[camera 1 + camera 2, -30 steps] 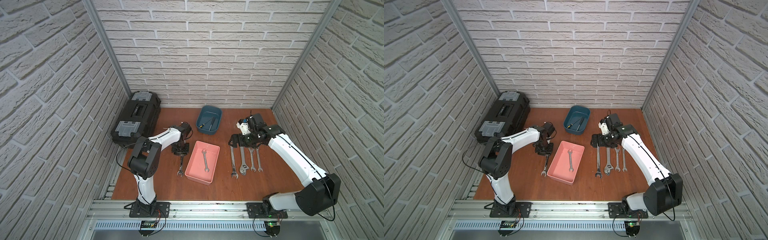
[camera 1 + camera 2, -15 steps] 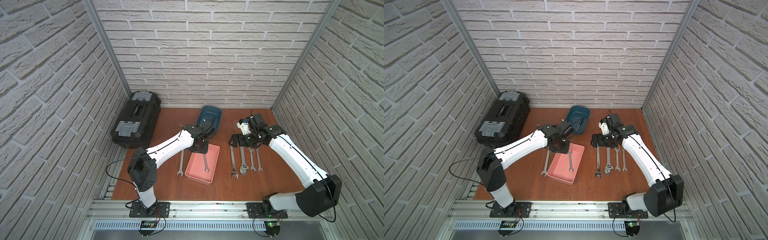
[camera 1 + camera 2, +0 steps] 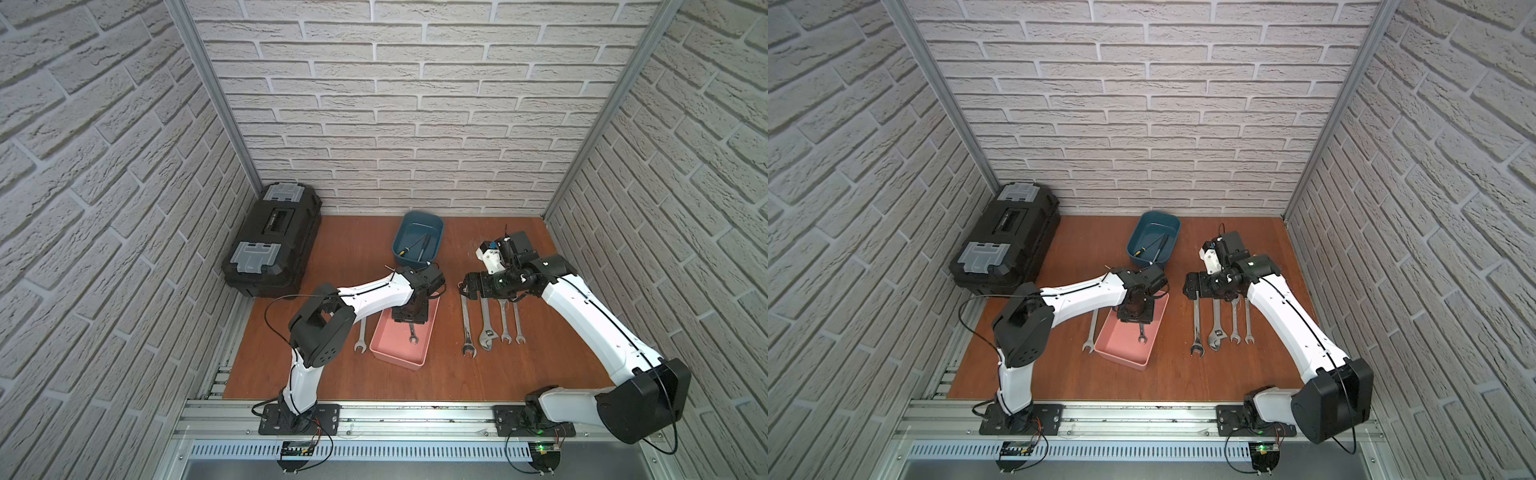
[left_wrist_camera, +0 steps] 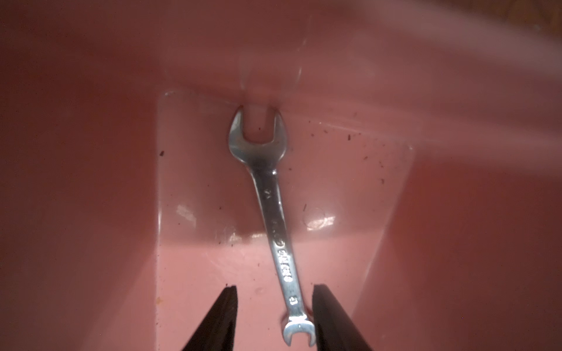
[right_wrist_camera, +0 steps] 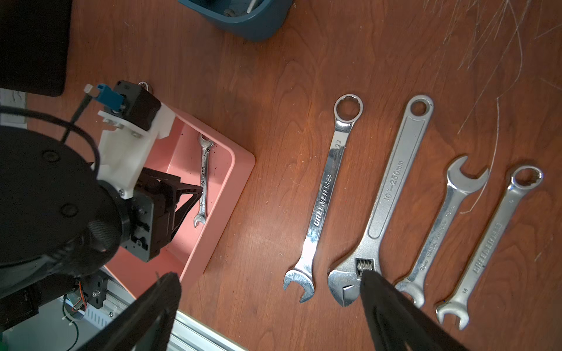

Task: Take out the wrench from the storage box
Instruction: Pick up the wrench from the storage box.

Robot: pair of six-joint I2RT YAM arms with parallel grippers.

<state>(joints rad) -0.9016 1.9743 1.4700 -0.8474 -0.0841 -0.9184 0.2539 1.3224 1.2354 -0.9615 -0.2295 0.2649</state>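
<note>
The pink storage box (image 3: 395, 345) (image 3: 1121, 340) lies mid-table in both top views. A small silver open-ended wrench (image 3: 412, 333) (image 3: 1141, 334) lies flat on its floor. My left gripper (image 3: 409, 318) (image 3: 1133, 318) points down into the box's far half. In the left wrist view the left gripper (image 4: 275, 288) is open and straddles the small end of the wrench (image 4: 273, 212), with one finger (image 4: 322, 304) close beside it. My right gripper (image 3: 467, 289) (image 5: 269, 275) stands wide open and holds nothing, over the far ends of the wrenches laid on the table.
Several larger wrenches (image 3: 490, 320) (image 5: 392, 194) lie in a row right of the box. Another wrench (image 3: 360, 338) lies on the table left of it. A blue tub (image 3: 417, 239) holding tools stands behind, and a black toolbox (image 3: 272, 241) at the back left. Brick walls close in three sides.
My left arm has swung right, from above the wrench left of the box to over the box, and its gripper is now low inside it. The right arm has stayed put.
</note>
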